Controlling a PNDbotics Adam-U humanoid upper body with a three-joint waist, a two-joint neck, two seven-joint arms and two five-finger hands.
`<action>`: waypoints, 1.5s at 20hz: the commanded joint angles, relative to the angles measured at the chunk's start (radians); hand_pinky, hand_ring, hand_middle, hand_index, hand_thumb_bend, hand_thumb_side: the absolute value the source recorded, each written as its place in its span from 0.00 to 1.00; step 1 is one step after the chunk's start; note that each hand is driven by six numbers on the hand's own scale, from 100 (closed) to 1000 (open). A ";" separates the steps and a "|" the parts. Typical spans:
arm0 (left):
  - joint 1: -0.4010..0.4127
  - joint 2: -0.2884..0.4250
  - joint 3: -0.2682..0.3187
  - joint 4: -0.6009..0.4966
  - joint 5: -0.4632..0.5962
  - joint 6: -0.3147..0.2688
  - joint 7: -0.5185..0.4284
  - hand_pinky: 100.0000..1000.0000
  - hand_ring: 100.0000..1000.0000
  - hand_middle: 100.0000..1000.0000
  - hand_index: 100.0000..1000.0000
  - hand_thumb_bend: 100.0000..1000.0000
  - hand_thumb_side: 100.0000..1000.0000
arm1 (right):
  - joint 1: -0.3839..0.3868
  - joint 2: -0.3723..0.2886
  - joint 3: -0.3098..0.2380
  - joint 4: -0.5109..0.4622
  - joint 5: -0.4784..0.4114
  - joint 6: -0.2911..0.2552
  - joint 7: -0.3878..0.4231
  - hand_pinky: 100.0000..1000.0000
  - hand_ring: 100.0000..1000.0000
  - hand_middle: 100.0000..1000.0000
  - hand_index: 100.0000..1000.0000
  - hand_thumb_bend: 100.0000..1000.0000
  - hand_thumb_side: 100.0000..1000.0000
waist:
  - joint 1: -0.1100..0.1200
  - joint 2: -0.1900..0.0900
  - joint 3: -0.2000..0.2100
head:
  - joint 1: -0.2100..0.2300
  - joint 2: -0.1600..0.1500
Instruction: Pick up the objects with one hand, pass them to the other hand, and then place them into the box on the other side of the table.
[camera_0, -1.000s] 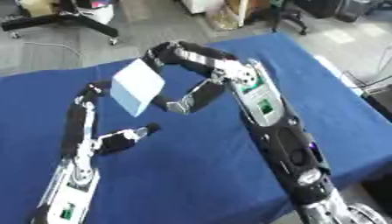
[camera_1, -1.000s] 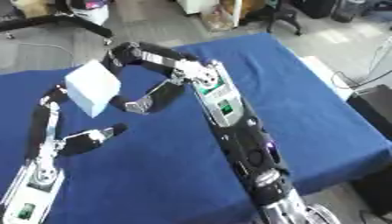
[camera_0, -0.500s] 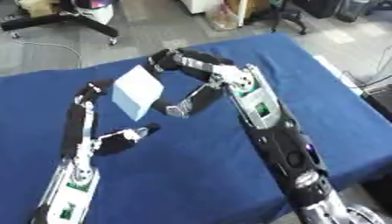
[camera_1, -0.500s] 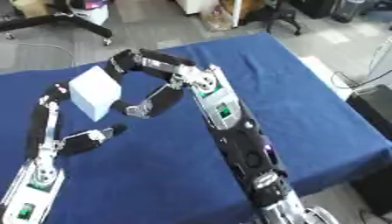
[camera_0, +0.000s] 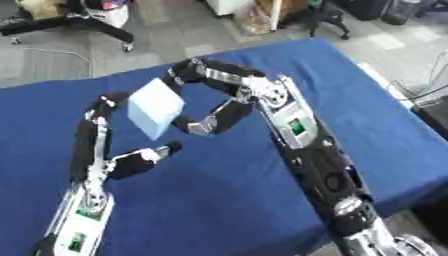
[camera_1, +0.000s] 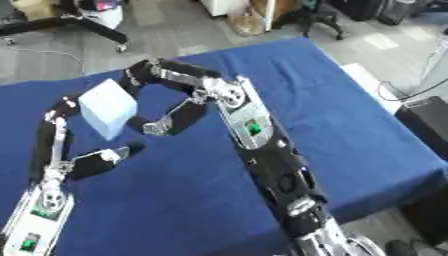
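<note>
Both hands met at a pale blue block (camera_0: 156, 107) held up above the blue table (camera_0: 367, 125). On the block's right side the right hand (camera_0: 210, 107) had one set of fingers arched over the upper right edge and a lower finger or thumb (camera_0: 203, 125) reaching toward the bottom corner, so it was curled about the block. On the other side the left hand (camera_0: 122, 145) reached up with one dark finger (camera_0: 96, 107) rising behind the block's left edge and another part (camera_0: 144, 157) jutting out below it. Whether that hand actually gripped the block could not be told, since the block hid the contact.

Nothing else lay on the cloth near the block; the right forearm (camera_0: 302, 137), with a small green patch on it, crossed the middle of the table. Beyond the far edge was grey floor with a wheeled chair base (camera_0: 83, 25), a cardboard box (camera_0: 254, 20) and a white post (camera_0: 276, 12). A cable (camera_0: 411, 97) ran off the right side.
</note>
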 joint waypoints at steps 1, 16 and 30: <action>-0.023 -0.010 -0.008 -0.010 0.019 -0.021 0.003 0.76 0.67 0.66 0.77 0.90 0.41 | -0.015 -0.003 -0.006 0.000 0.012 -0.019 0.014 0.78 0.77 0.62 0.40 0.00 0.05 | -0.008 -0.026 -0.001 | -0.003 -0.003; -0.025 -0.010 -0.008 -0.004 0.049 -0.048 0.032 0.74 0.63 0.62 0.73 0.74 0.41 | -0.011 -0.008 -0.008 0.030 0.029 -0.027 0.013 0.78 0.77 0.63 0.39 0.00 0.05 | -0.008 -0.025 -0.002 | -0.003 -0.003; -0.024 -0.012 -0.010 -0.002 0.074 -0.051 0.066 0.69 0.52 0.49 0.62 0.32 0.37 | -0.009 -0.008 -0.009 0.031 0.027 -0.028 0.014 0.78 0.77 0.63 0.39 0.00 0.05 | -0.010 -0.026 -0.004 | -0.003 -0.003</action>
